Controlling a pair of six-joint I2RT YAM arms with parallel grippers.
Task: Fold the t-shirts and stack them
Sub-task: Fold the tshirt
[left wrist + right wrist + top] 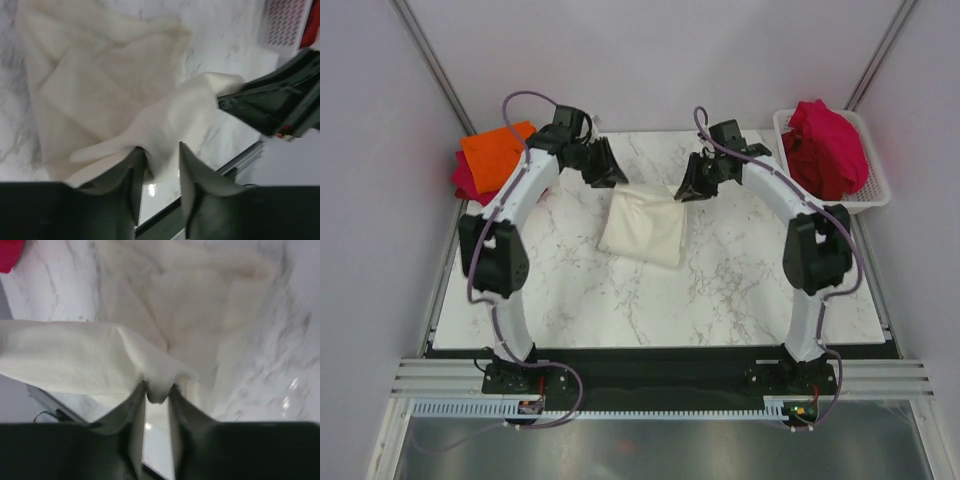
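The cream-white t-shirt [642,228] lies partly folded at the middle of the marble table [740,290], between the two arms; its far edge is lifted off the surface and stretched between both grippers; the left gripper [160,150] has its jaws narrowly apart with a bunch of that raised cream cloth filling the gap and touching both fingers; the right gripper [157,387] has its jaws nearly together, pinching a small fold of the same edge, with the rest of the cloth spread on the marble below; the orange t-shirt [498,148] sits folded on a crimson t-shirt [465,182] at the far left corner; more crimson t-shirts [825,150] are heaped in the white mesh basket [878,195] at the far right corner
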